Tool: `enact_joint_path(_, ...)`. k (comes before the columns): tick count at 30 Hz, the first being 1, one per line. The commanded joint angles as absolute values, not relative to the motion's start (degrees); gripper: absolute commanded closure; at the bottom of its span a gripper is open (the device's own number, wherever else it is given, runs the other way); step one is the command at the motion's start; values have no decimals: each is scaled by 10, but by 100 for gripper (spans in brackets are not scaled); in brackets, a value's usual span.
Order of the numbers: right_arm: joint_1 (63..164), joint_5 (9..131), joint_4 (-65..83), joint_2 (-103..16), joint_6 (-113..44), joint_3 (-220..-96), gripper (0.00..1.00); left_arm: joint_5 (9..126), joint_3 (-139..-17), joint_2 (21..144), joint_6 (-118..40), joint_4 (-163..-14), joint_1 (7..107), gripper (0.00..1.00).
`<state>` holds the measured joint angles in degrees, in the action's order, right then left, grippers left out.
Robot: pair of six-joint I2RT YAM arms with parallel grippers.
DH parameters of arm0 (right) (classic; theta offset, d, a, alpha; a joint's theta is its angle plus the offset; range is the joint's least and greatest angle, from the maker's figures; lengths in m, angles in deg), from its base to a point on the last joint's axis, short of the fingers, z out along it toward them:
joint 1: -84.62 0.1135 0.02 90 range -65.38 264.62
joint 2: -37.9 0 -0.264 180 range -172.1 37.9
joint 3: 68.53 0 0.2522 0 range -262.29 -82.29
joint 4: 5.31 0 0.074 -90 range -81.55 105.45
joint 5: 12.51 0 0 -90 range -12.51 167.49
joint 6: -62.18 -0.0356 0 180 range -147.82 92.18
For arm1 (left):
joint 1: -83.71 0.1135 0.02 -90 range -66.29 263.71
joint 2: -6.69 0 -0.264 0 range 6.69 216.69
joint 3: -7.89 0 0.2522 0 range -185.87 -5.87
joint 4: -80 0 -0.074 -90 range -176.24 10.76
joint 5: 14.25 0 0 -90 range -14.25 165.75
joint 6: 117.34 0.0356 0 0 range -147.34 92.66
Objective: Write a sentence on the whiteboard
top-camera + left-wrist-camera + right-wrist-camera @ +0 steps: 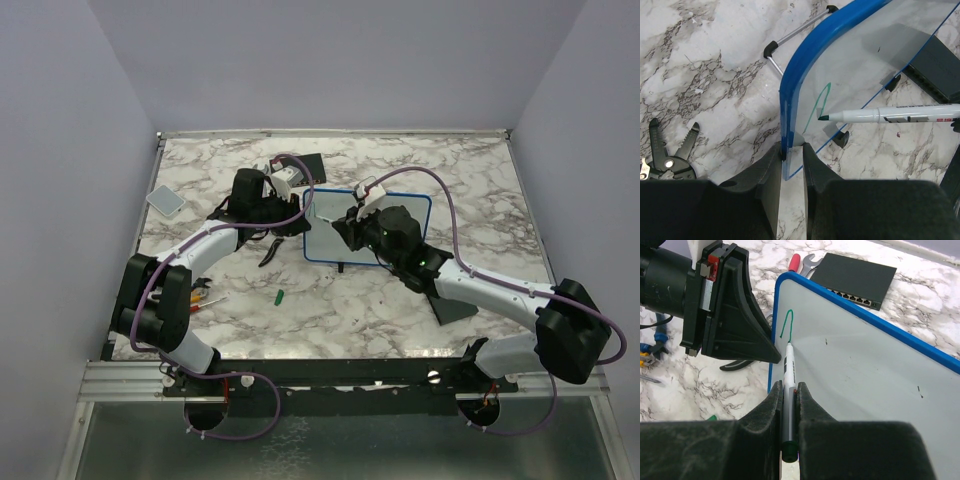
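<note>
The whiteboard (322, 238), white with a blue rim, stands tilted on its little black feet at the table's middle. My left gripper (303, 215) is shut on its left rim; the left wrist view shows the jaws clamped on the blue edge (790, 156). My right gripper (345, 225) is shut on a white marker (789, 371), its green tip touching the board (855, 370). Of the sentence, only one green hooked stroke (787, 324) shows near the board's upper left corner. It also shows in the left wrist view (821, 102), just above the marker (890, 115).
A black box with ports (855, 277) lies behind the board, with a wrench and a red handle (796, 262) beside it. Pliers (670, 155) lie left of the board. A green cap (281, 296), small tools (200, 298), a grey pad (166, 200) and a dark pad (455, 308) lie around.
</note>
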<state>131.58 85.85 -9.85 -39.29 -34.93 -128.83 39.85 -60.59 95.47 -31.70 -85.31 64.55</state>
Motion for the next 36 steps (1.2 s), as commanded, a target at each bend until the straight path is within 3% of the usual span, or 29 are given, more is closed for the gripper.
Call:
enact_joint_path(1, 1314, 927, -80, -386, -338, -1305, 100, 395, -612, 946, -310, -851, 636, 79)
enact_joint_path(19, 1313, 946, -99, -364, -313, -1331, 99, 395, -613, 948, -308, -847, 636, 79)
enact_joint_path(28, 1314, 819, -105, -294, -305, -1277, 99, 403, -616, 950, -311, -844, 636, 79)
enact_joint_path(36, 1314, 842, -95, -308, -323, -1261, 99, 404, -616, 948, -310, -844, 636, 79)
